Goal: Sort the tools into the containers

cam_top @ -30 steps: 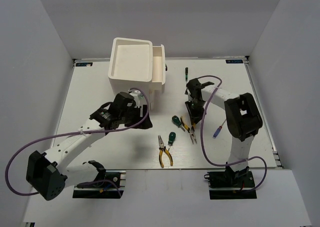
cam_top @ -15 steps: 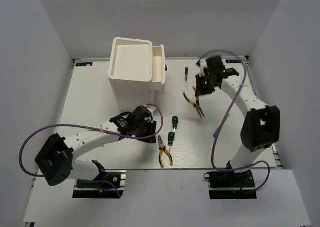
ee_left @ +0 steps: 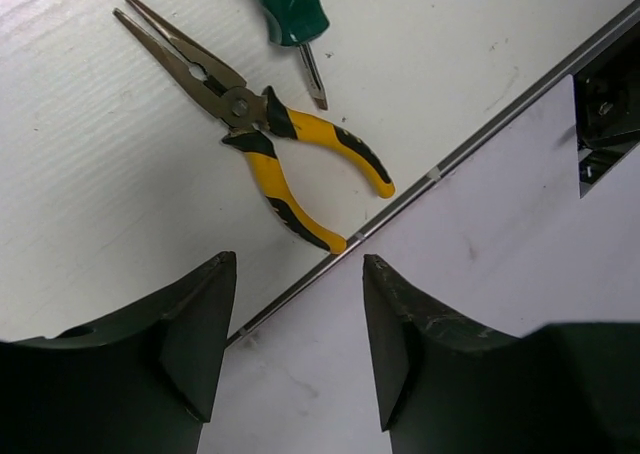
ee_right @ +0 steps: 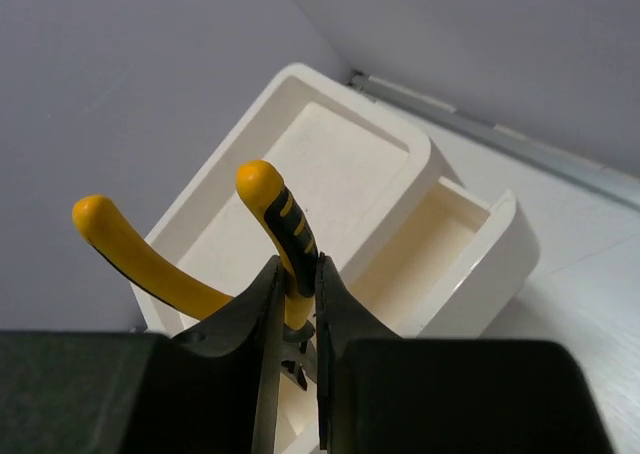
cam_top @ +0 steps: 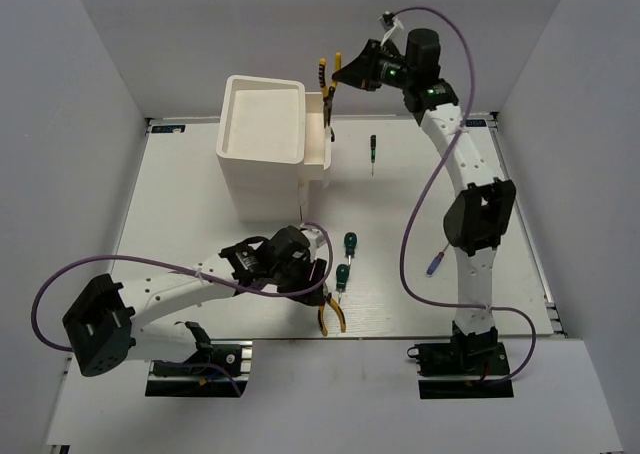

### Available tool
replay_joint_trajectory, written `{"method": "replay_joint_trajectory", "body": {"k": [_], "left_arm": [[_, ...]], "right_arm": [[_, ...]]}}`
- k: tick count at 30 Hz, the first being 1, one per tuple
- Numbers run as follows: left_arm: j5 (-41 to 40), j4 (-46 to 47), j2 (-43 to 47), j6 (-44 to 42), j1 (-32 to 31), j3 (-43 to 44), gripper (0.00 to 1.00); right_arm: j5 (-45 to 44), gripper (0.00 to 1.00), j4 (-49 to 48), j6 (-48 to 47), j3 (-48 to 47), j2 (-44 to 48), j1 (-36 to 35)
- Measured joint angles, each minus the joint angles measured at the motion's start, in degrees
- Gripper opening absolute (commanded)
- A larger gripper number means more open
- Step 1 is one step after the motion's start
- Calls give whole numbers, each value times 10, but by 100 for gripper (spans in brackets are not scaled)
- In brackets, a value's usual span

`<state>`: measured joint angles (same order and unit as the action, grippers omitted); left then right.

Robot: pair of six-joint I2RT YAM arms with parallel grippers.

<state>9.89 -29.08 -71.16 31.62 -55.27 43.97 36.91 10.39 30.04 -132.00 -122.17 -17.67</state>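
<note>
My right gripper (cam_top: pixel 340 78) is shut on one handle of a yellow-handled pliers (cam_top: pixel 325 92) and holds it in the air, nose down, over the open top drawer (cam_top: pixel 318 142) of the white cabinet (cam_top: pixel 260 124). The right wrist view shows the pliers (ee_right: pixel 283 224) pinched in the gripper (ee_right: pixel 297 286) above the drawer (ee_right: pixel 455 242). My left gripper (cam_top: pixel 316 286) is open and empty, low beside the second pliers (cam_top: pixel 330 312), which lies flat ahead of its fingers (ee_left: pixel 200 324) in the left wrist view (ee_left: pixel 262 139). Two green screwdrivers (cam_top: pixel 350 242) (cam_top: pixel 343 274) lie mid-table.
A slim dark screwdriver (cam_top: pixel 371 150) lies right of the cabinet. A purple-handled screwdriver (cam_top: pixel 432 265) lies near the right arm. The table's metal front edge (ee_left: pixel 400 189) runs just in front of the near pliers. Grey walls enclose the table.
My right arm lifted the pliers off the table and carried it back and left, over the open drawer. My left arm swung from the cabinet's front down to the near pliers.
</note>
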Motion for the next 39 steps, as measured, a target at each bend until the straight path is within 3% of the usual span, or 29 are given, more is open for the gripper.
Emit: {"method": "replay_joint_trajectory", "body": {"k": [6, 9, 10, 11, 14, 18, 25, 34, 38, 39], "left_arm": [[-5, -7, 4, 14, -18, 0, 64], [-9, -10, 3, 19, -24, 0, 68], [-10, -11, 2, 19, -26, 0, 72], [-13, -12, 0, 20, -27, 0, 73], [-21, -20, -16, 23, -31, 1, 75], [-31, -36, -45, 27, -37, 7, 75], [-37, -43, -81, 31, -47, 11, 66], [-37, -10, -146, 31, -60, 28, 64], [-46, -2, -190, 33, -62, 53, 46], [-50, -3, -200, 32, -62, 61, 33]], "right_arm": [[49, 0, -76, 76, 47, -74, -15], [66, 0, -96, 95, 55, -90, -22], [71, 5, -103, 100, 55, -92, -24], [75, 44, -110, 105, 55, -92, -25], [94, 90, -139, 120, 55, -91, -28], [112, 90, -158, 123, 54, -91, -26], [126, 90, -157, 99, 59, -65, -10], [139, 90, -145, 25, 241, 136, 57], [145, 90, -150, 11, 321, 188, 91], [147, 90, -150, 10, 337, 194, 97]]}}
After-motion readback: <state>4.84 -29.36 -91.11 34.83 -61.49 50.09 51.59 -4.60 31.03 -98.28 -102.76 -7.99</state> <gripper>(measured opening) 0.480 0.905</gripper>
